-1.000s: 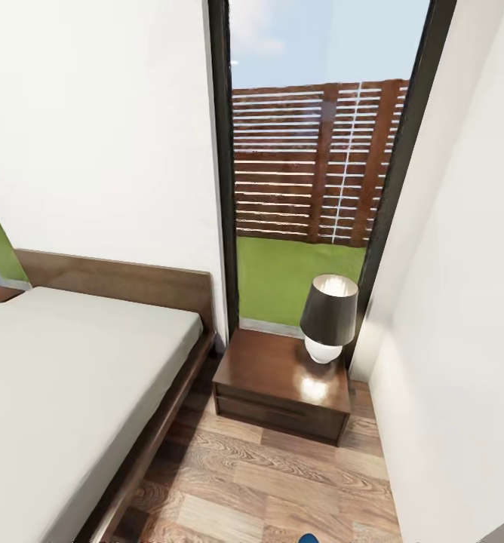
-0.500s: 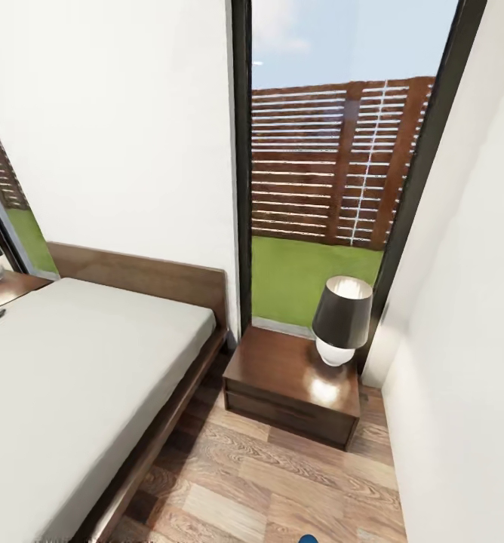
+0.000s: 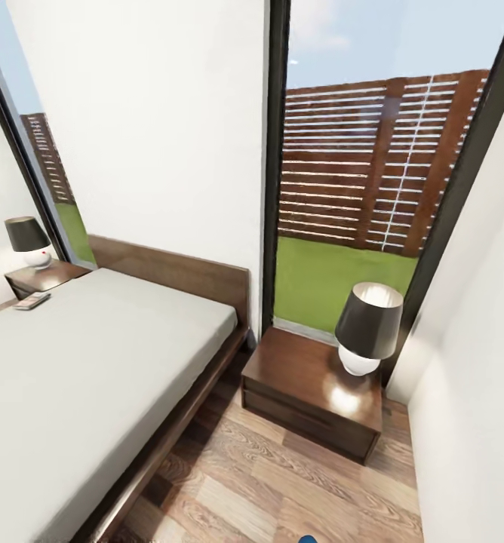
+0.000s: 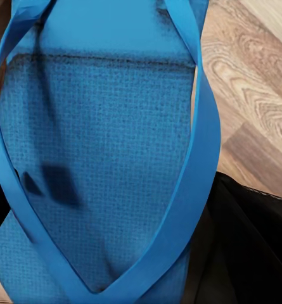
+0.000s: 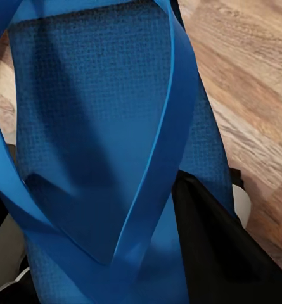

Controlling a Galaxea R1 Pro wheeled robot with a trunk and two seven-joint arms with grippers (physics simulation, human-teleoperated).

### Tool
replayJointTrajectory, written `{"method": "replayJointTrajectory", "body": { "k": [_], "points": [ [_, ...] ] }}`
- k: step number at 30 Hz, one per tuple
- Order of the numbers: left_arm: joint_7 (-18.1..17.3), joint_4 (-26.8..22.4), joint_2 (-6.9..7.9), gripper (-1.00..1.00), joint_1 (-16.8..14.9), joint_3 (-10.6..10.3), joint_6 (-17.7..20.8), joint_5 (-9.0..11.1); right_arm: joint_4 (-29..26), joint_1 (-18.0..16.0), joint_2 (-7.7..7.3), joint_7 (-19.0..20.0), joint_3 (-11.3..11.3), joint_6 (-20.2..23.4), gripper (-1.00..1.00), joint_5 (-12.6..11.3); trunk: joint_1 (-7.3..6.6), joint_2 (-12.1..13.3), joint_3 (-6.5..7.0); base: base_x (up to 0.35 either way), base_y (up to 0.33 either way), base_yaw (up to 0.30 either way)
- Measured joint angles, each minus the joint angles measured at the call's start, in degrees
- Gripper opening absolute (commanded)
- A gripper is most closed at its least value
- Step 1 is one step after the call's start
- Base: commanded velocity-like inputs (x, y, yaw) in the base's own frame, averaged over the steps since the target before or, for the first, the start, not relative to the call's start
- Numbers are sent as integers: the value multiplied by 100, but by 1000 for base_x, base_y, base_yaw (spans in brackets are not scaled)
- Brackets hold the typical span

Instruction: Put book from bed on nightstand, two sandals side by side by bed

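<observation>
Woven-textured blue sandal (image 4: 96, 164) with smooth straps is lying close before left gripper; second blue sandal (image 5: 96, 145) before right gripper; grip states: cannot tell. Off-white bed (image 3: 93, 362) is occupying lower left; glossy nightstand (image 3: 312, 392) centre-right; thin book (image 3: 32, 301) at mid-left edge.

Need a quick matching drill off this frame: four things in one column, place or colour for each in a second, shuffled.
Things:
1. near nightstand
2. far nightstand
3. book
4. sandal

Place or colour:
A. blue, textured sole with straps
B. far edge of the bed
C. below the window, carrying the larger-looking lamp
D. beyond the bed, by the left wall

Pairs: 1-C, 2-D, 3-B, 4-A
</observation>
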Motion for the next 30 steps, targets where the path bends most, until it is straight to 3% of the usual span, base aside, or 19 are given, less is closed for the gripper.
{"method": "replayJointTrajectory", "body": {
  "k": [19, 23, 30],
  "points": [
    [0, -1, -35, -100, 4, -15, 0, -8, 20, 0, 21, -7, 9, 9, -100, 14, 0, 0, 0, 0, -12, 267],
    [-4, 0, -38, -100, 5, -157, 0, -10, 32, 0, 31, -8, 9, 5, -100, 15, 0, 0, 0, 0, -50, 284],
    [-4, -1, -38, -100, 7, -220, 0, -8, 39, 0, 35, -9, 8, 3, -100, 16, 0, -1, 0, 0, -30, 286]
  ]
}}
